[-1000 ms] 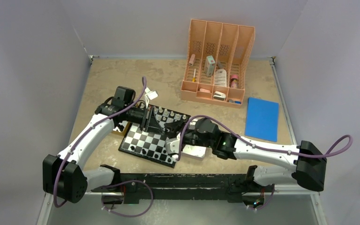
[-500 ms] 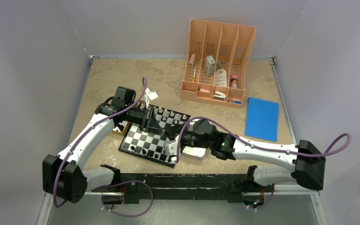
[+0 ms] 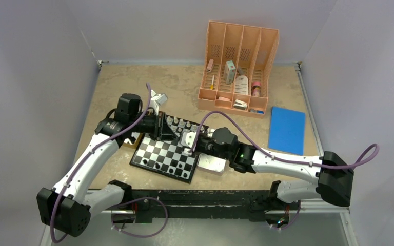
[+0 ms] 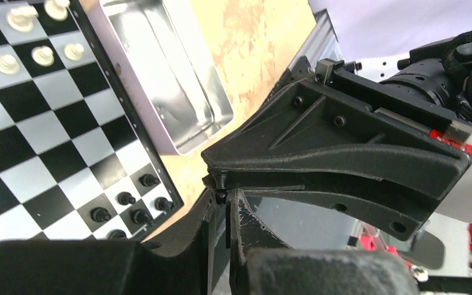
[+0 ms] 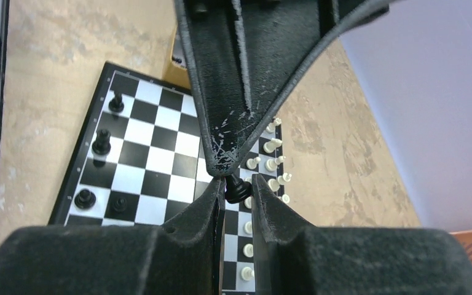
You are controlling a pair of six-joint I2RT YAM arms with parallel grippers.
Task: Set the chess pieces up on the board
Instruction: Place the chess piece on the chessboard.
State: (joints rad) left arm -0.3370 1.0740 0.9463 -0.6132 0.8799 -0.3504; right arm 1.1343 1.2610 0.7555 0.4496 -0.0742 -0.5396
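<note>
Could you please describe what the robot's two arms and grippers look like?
Both the left arm and right arm have white links joined by bulky black joint housings, each trailed by a looping purple cable. The left gripper and right gripper have black, wedge-shaped, rough-textured fingers; the left's tips show whitish scuffs.

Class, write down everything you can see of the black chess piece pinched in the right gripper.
The black chess piece is tiny, glossy and plastic-looking, with a rounded body flaring to a wider rim. It sits pinched at the very fingertips of the right gripper, also held by the left gripper's fingertips. It seems to be raised above the board, near the rows of white pieces. Its type is too small to tell, and the top view hides it.
</note>
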